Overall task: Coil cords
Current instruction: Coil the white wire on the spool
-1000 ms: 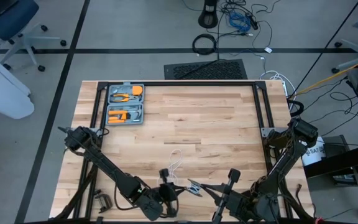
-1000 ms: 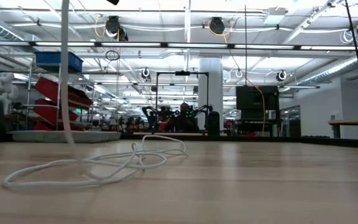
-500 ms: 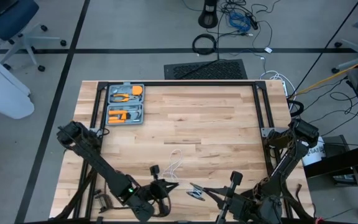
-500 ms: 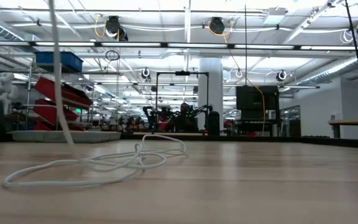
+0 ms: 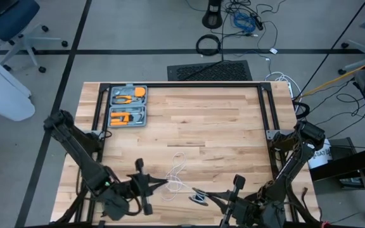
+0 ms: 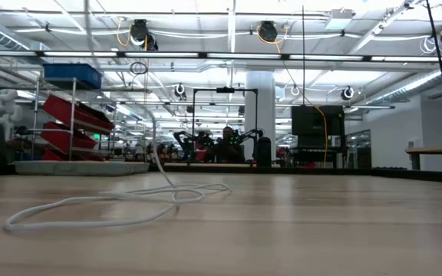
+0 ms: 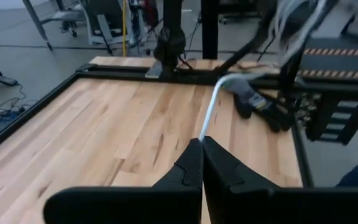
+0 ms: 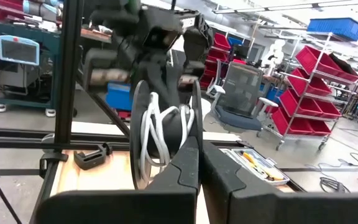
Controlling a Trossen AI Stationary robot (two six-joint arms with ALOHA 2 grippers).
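thin white cord [image 5: 177, 170]: loose loops near tabletop [image 5: 220, 120] front edge, running front-to-back | left gripper [image 5: 164, 182]: pinched on cord | right gripper [image 5: 196, 193]: clamped on round black-and-silver reel [image 8: 161, 138], held edge-on

A grey floor [image 5: 138, 38] crossed by dark lines is seen around the wooden table [image 5: 195, 120]. Red bin shelving [image 6: 71, 126] and bright ceiling lights [image 6: 206, 34] are shown beyond.
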